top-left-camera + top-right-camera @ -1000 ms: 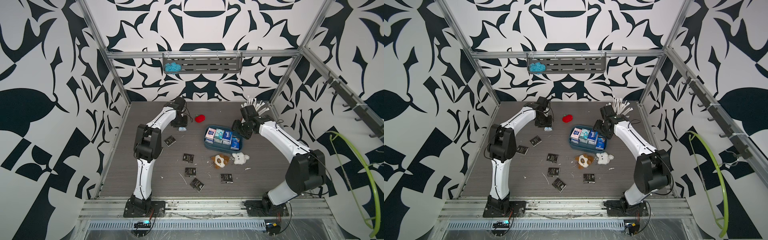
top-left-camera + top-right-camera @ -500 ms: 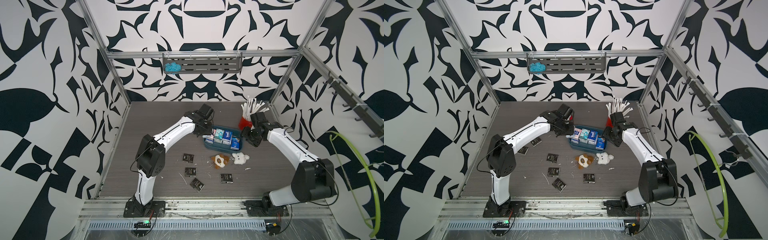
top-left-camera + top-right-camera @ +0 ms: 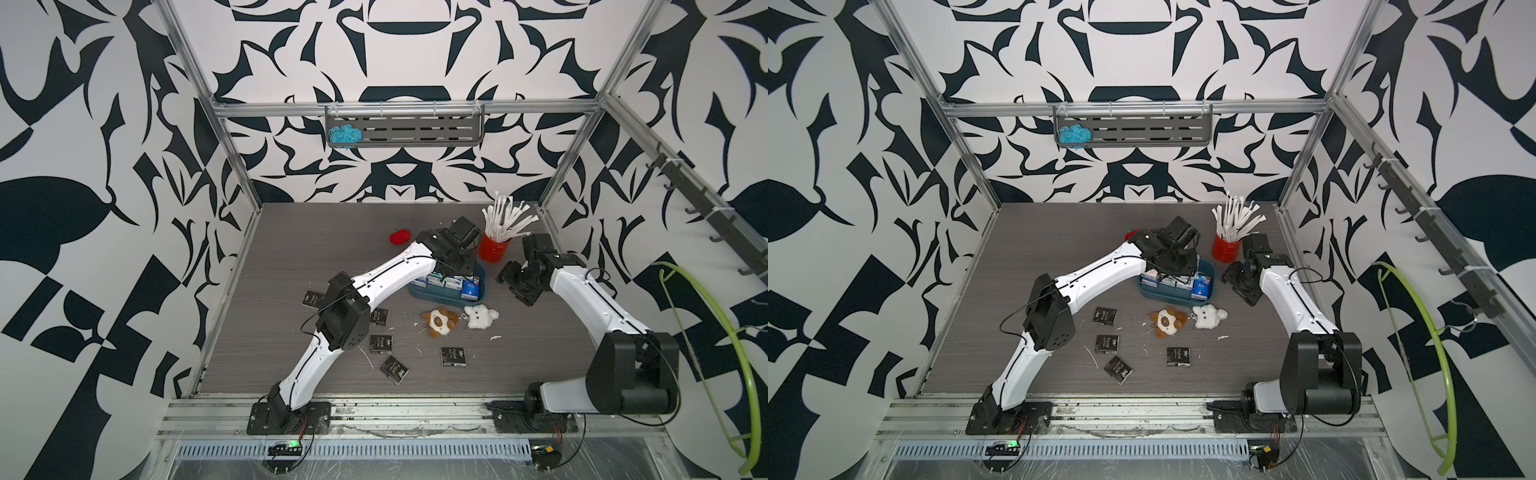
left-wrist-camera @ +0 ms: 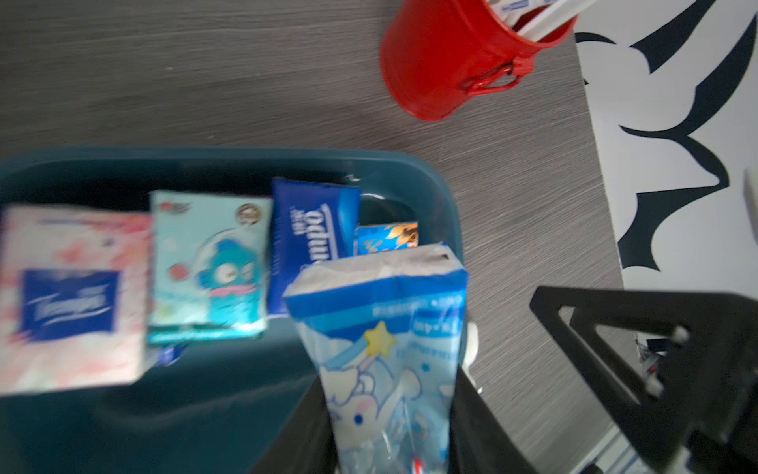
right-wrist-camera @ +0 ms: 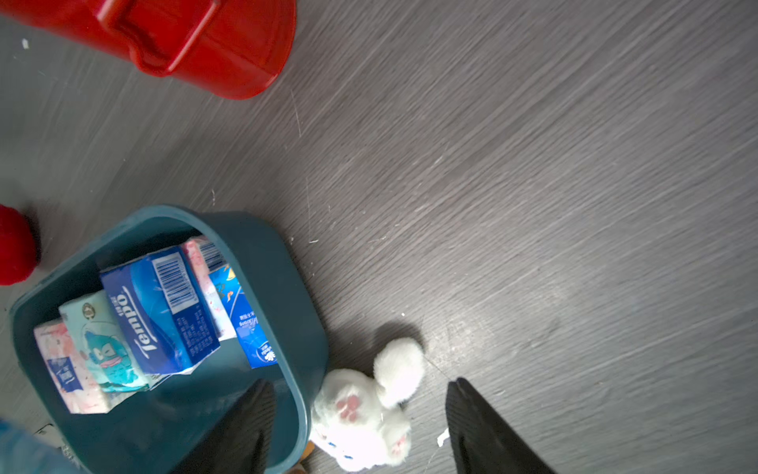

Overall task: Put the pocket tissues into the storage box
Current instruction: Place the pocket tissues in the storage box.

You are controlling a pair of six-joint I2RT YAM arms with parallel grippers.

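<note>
The dark teal storage box stands right of the table's middle. Pink, teal and dark blue pocket tissues stand inside it. My left gripper hangs over the box's right end, shut on a light blue cartoon-printed pack. Several black packs lie on the table in front of the left arm. My right gripper is open and empty, to the right of the box.
A red cup of white sticks stands just behind the box. A brown-and-white plush and a white plush lie in front of it. A red plush sits behind-left. A shelf with blue yarn hangs on the back wall.
My left arm has swung from the back left of the table to over the box, carrying the light blue pack. My right arm has drawn back to the right, away from the box.
</note>
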